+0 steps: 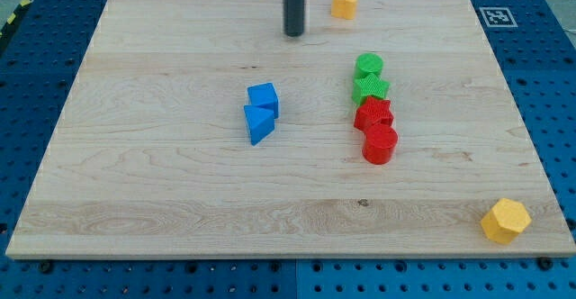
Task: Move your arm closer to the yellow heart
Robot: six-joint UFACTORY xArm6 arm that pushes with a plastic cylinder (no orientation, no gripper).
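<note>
Sitting near the 12 o'clock edge of the bench (162, 182) is the yellow heart (342, 4), all by itself. My tip (294, 34) is near it, at about 8 o'clock from the heart, with a small gap between them. The end effector is just a plain rod, so it has nothing to open or shut and holds nothing. I think the step now is the last little bit of getting close. Next, my tip should slide toward 2 o'clock and slow down, so it does not bump the heart. The other yellow block (506, 220), far off at 4 o'clock, is not the one.
</note>
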